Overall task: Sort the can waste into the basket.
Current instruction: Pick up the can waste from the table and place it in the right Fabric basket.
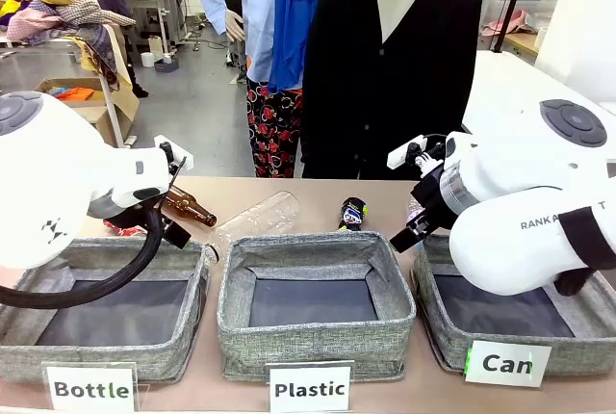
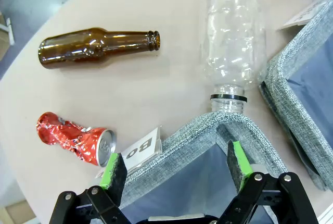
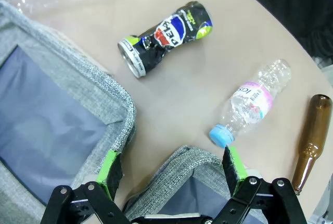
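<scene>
At the reach, I judge: my right pincer, spread and empty, must next drop onto the crushed Pepsi can ahead of it.

Three baskets line the near edge of the tabletop: "Bottle" basket left, "Plastic" basket middle, "Can" basket right; behind the left lie a can and a glass bottle; right of them a large plastic bottle; behind the middle a second can; behind the right a small plastic bottle and second glass bottle.
</scene>
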{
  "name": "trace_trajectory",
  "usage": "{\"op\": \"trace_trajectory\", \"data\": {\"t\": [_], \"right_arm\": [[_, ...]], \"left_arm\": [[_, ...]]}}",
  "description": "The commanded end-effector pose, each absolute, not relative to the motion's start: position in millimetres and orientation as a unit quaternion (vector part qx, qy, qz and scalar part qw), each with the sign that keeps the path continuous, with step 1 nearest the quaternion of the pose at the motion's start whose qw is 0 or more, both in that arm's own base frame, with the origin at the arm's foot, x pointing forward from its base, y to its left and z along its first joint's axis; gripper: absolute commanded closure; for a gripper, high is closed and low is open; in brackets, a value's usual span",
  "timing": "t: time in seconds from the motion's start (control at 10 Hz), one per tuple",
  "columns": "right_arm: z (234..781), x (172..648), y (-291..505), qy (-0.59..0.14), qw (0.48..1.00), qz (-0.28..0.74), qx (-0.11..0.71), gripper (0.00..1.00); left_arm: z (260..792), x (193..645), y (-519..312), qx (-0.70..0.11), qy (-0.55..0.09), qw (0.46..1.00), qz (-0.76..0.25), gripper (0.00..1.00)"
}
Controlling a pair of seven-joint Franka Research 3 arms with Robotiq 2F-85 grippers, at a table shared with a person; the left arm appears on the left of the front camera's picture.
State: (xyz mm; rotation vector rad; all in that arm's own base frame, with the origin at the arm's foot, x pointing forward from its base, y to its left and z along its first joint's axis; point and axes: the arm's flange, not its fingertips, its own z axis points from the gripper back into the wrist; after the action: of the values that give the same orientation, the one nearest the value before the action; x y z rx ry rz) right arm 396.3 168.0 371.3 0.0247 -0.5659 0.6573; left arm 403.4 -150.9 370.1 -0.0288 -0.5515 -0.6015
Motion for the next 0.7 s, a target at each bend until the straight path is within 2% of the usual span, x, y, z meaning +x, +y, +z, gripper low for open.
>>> {"op": "trace_trajectory", "data": {"t": [0.0,0.6], "right_arm": [[371.4,396.3,167.9,-0.274,0.907,0.318,0.012,0.0],[379.6,397.8,164.3,-0.271,0.909,0.316,0.011,0.0]], "left_arm": [[370.2,403.4,-150.9,-0.014,-0.268,0.918,-0.292,0.0],[370.1,403.4,-150.9,-0.014,-0.268,0.918,-0.292,0.0]]}}
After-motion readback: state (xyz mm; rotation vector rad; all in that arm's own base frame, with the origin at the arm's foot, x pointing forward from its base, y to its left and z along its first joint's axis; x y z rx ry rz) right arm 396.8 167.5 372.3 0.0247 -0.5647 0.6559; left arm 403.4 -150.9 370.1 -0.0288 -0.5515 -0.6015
